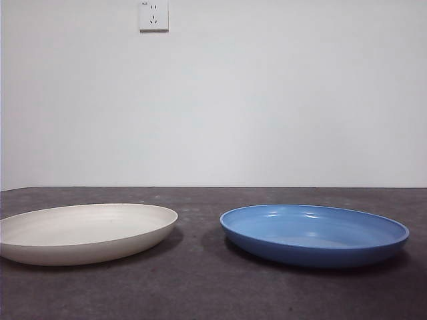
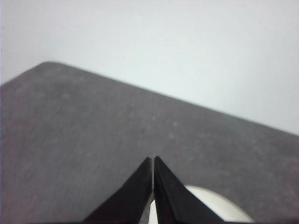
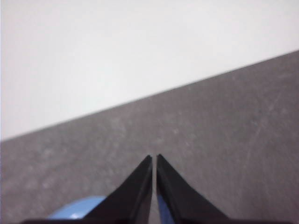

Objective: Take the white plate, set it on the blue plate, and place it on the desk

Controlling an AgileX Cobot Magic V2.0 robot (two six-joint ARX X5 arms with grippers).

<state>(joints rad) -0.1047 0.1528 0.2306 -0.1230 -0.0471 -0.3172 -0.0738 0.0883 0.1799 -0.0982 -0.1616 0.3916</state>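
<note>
Since neither plate is held and both lie flat on the table (image 1: 200, 293), nothing of the task can be counted as done. Starting at the left of the front view, the white plate (image 1: 83, 232) is seen resting upright on the table, with a clear strip of bare surface between it and the blue plate (image 1: 313, 233) to its right; the two are apart, not touching.

No arm is seen in the front view. The left hand (image 2: 153, 158) is shown with its jaws pressed together, empty, raised above the table; part of the white plate's rim (image 2: 219, 207) is glimpsed just below and behind its tips. The right hand (image 3: 154, 156) is likewise closed on nothing, with an edge of the blue plate (image 3: 77, 209) visible under it.

Everything is judged to remain: the white plate must be lifted, set on the blue plate, and then placed on the table.
</note>
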